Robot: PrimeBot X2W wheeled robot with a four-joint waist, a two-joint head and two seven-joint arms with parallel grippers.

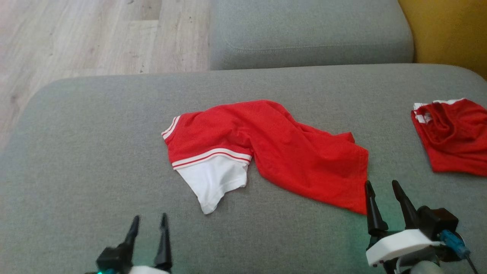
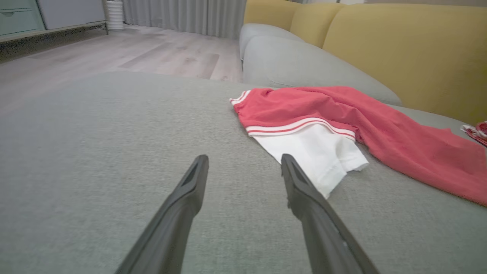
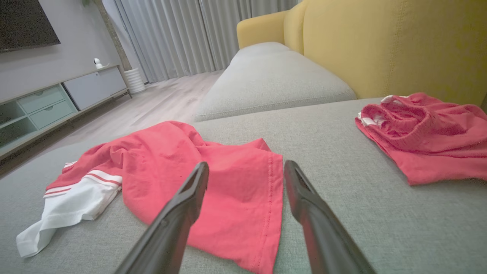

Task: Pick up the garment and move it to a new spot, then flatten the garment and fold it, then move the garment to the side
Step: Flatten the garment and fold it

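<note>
Two grippers on my feeds, both spread full wide, neither holding anything. Left gripper (image 1: 150,217) hangs over bare grey cushion (image 1: 87,144), near white sleeve (image 1: 213,182). Right gripper (image 1: 381,183) sits just beside garment (image 1: 274,144) hem corner; I judge that placement as staging for first pick. Garment lies rumpled mid-cushion, twisted across middle, not yet flat. Second red garment (image 1: 452,137) lies well apart at right; I reckon it's parked aside, not my target.
</note>
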